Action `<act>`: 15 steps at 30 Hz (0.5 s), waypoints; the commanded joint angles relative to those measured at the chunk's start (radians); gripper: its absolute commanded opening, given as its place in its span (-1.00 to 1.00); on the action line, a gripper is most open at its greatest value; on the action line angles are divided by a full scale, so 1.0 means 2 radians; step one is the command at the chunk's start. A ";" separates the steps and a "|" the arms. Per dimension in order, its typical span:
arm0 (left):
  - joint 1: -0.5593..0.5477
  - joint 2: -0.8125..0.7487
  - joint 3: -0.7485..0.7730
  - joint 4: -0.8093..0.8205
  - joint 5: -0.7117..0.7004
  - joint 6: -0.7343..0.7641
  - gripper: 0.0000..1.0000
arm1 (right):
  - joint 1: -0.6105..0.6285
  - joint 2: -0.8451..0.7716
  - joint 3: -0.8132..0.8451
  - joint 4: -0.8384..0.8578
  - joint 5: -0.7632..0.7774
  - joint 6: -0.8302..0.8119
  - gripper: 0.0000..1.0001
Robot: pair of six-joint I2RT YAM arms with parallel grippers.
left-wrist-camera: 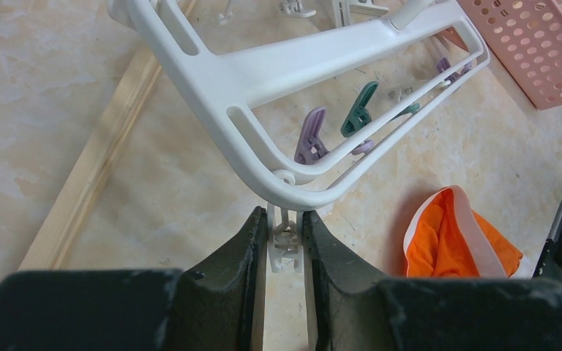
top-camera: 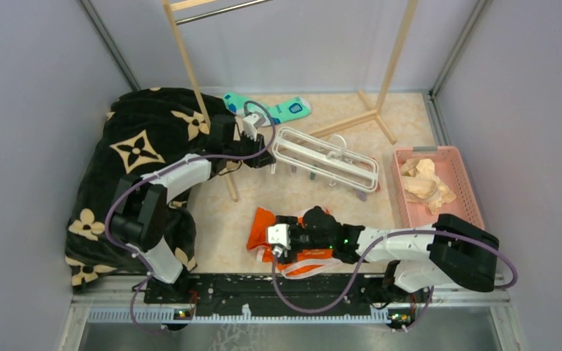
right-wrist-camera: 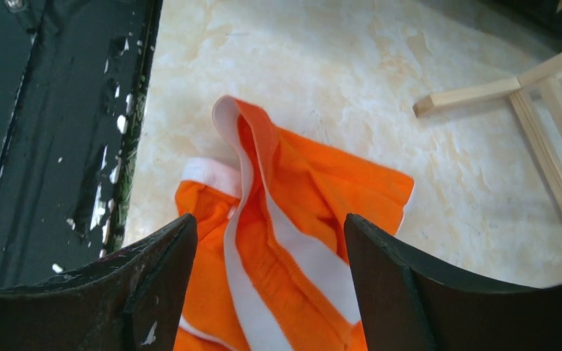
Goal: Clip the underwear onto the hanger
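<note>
- Closing the right end effector (right-wrist-camera: 267,223) now risks grabbing bunched folds: its jaws stand wide over the crumpled underwear (right-wrist-camera: 322,190) on the worktop (right-wrist-camera: 351,66).
- Your left end effector (left-wrist-camera: 285,219) narrowly pinches a white clip (left-wrist-camera: 285,248) at the hanger (left-wrist-camera: 293,66) corner; tugging could slip it.
- Left arm reaches far; right lies low.

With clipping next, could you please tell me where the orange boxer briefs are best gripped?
Probably the raised white-banded fold of the orange boxer briefs, coming down from above with the right fingers astride it: that ridge stands up while the rest lies flatter.
</note>
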 commanded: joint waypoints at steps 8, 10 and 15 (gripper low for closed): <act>0.001 0.010 0.031 0.001 0.018 0.005 -1.00 | -0.010 0.061 0.083 -0.049 -0.070 -0.041 0.50; 0.001 0.011 0.032 0.000 0.019 0.005 -1.00 | -0.013 0.070 0.084 -0.053 -0.066 -0.048 0.50; 0.001 0.013 0.035 -0.003 0.021 0.005 -1.00 | -0.026 0.083 0.085 -0.061 -0.066 -0.053 0.42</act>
